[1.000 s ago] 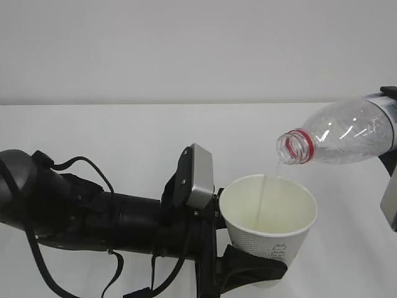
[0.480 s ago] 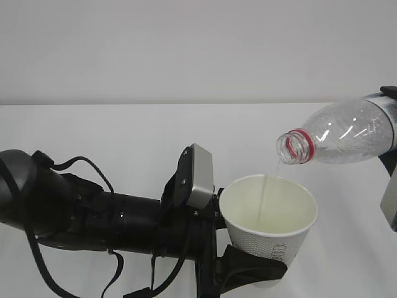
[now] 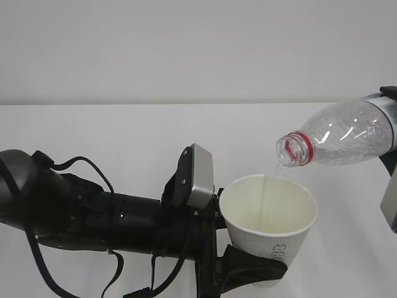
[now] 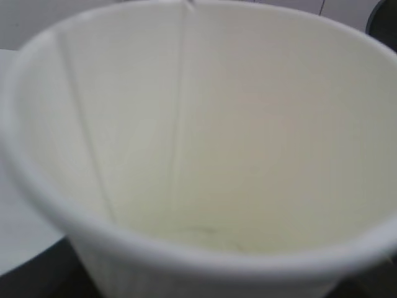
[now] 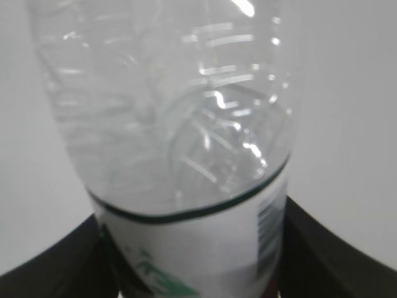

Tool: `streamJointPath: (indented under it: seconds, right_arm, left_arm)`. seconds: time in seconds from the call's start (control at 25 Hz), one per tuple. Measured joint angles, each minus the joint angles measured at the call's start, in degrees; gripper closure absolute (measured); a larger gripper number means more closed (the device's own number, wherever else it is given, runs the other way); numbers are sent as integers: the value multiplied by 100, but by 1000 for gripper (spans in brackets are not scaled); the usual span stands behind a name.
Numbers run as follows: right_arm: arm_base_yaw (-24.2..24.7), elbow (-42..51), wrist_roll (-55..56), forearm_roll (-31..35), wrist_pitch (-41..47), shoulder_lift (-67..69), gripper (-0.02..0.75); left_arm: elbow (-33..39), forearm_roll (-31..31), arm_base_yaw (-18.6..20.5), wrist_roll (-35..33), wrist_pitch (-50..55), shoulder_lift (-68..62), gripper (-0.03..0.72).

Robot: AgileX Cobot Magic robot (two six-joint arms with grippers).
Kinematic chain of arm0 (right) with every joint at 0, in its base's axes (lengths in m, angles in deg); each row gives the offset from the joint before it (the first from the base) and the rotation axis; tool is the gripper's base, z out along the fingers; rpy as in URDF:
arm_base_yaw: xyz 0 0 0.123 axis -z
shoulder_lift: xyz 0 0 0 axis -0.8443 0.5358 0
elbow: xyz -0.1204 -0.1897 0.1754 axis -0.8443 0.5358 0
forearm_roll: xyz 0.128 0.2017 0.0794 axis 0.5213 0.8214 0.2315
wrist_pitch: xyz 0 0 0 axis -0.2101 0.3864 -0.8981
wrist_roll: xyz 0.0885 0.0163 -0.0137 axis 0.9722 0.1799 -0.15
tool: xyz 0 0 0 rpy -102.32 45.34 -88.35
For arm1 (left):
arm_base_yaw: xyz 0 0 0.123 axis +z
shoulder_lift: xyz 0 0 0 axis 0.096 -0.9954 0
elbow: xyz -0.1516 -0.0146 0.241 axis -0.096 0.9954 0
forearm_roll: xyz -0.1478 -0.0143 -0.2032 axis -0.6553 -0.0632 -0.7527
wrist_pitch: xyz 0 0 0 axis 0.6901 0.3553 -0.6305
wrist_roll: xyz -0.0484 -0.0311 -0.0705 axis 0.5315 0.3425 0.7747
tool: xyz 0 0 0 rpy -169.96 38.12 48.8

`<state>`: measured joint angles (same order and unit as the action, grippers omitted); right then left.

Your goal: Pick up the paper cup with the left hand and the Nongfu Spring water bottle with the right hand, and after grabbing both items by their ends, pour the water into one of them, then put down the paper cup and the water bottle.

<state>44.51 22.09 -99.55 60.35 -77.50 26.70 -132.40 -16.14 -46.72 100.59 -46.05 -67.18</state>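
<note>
Over the table (image 3: 124, 136) — pour under way
Bottle (image 3: 341, 136) tipped slightly steeper than before, water (image 3: 265, 192) threading into cup (image 3: 268, 211); left end effector (image 3: 248, 264) pinching cup, right end effector (image 5: 192, 261) pinching bottle.

The paper cup (image 3: 268, 225) is white with an embossed dotted texture outside and plain cream inside. Above its rim, the Nongfu Spring water bottle (image 3: 338, 135) is clear ribbed plastic with a red neck ring; its label is white with green marks and a dark edge line. The thread of water (image 3: 264, 198) falling into the cup is colourless. Left of the cup, the left hand (image 3: 251, 267) is black, with a grey camera box (image 3: 200, 176). The table (image 3: 124, 133) is white.
</note>
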Motion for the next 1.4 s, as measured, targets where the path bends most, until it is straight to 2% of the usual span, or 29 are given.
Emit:
streamJointPath:
  seconds: [1.4]
  right_arm:
    - [0, 0, -30, 0, -10, 0, 252]
  left_arm:
    - [0, -10, 0, 9, 0, 0, 151]
